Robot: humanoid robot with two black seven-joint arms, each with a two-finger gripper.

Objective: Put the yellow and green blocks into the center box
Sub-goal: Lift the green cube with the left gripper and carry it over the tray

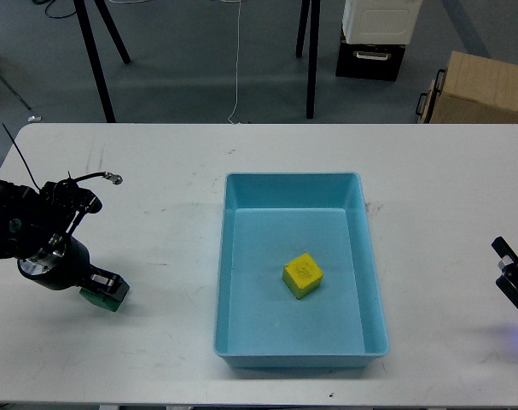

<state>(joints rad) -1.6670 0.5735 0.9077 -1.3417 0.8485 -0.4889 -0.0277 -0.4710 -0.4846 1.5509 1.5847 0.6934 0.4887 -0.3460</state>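
Table (156,359), white, fills most of the head view; grey floor behind it with black stand legs (95,55), a white-and-black bin (376,38) and a tan cardboard box (480,88). Center box (241,282), light-blue tray, low walls, sits mid-table, long side running away from the camera. Left arm (20,231) comes in from the left edge, black, loose cables on top, bent down toward the table left of the tray. Left gripper (105,290) is a little above the table surface, fingers closed around the green block (101,299); only a sliver of green shows under and between the black fingers. That block is well apart from the tray, on the left side of the table. Right gripper (510,278) just pokes in at the right edge, over the table; two black fingers visible with a gap between them, parted, nothing in it. Yellow block (302,275) lies inside the tray, on its floor, a bit right of middle, turned at an angle, faint mark on its top face, not touching any wall.
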